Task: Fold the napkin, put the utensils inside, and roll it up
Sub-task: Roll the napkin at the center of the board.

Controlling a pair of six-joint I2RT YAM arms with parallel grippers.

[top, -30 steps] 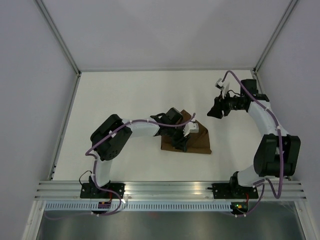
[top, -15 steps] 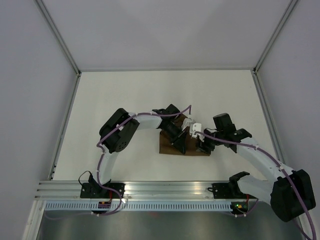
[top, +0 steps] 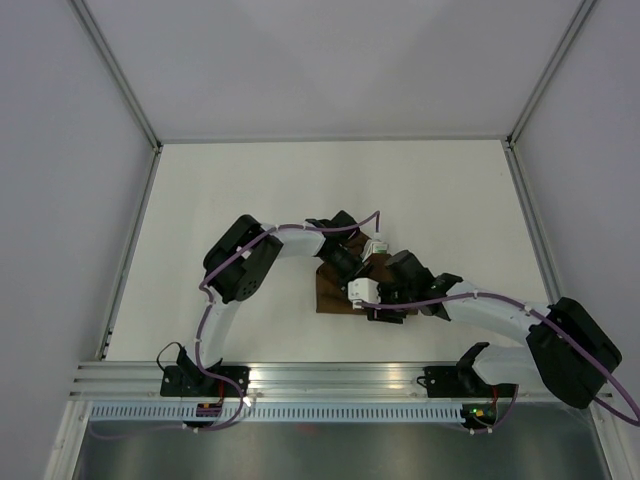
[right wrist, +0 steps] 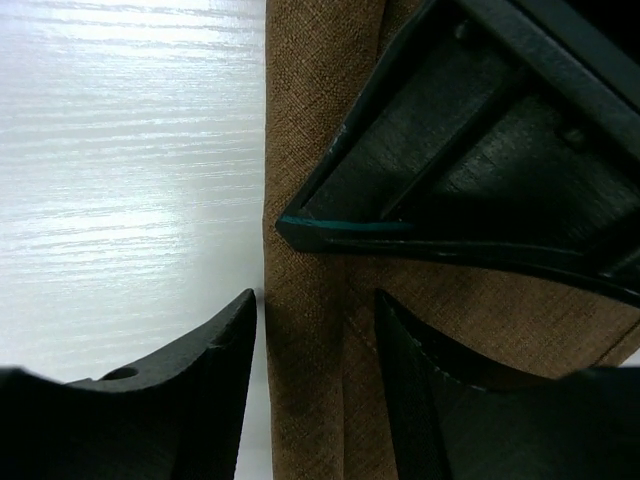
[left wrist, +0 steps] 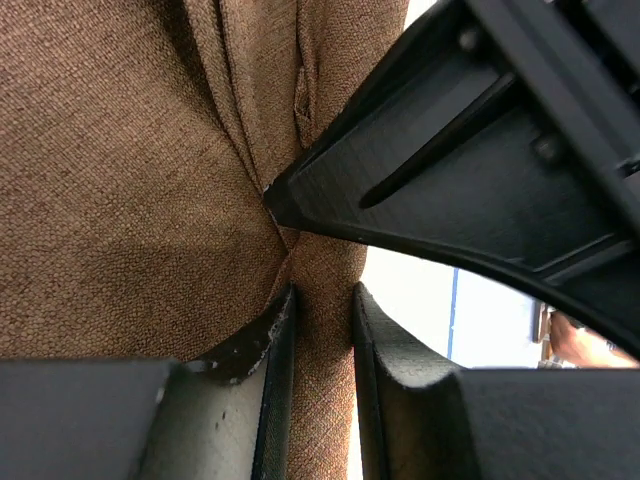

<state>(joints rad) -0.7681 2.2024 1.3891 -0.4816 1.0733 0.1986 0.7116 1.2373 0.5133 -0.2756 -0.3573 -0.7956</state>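
The dark-brown napkin [top: 328, 296] lies bunched at the table's middle, mostly covered by both grippers. In the left wrist view my left gripper [left wrist: 323, 295] is shut on a raised fold of the napkin [left wrist: 120, 180]. My right gripper [right wrist: 315, 300] stands open astride the napkin's [right wrist: 320, 80] near edge, one finger [right wrist: 215, 350] over bare table, the other over cloth. From above, the left gripper [top: 348, 268] and right gripper [top: 375, 303] nearly touch. A thin teal strip [right wrist: 345, 226] runs along the left gripper's finger; I cannot tell whether it is one of the utensils.
The white table [top: 250, 190] is walled by grey panels at the back and both sides. An aluminium rail [top: 340, 378] carrying both arm bases runs along the near edge. The right arm's forearm [top: 490, 310] stretches low across the table's near right.
The right arm swung from the back right down to the napkin, its gripper now beside the left one. The left gripper kept its hold, and the napkin looks about as wide as before.
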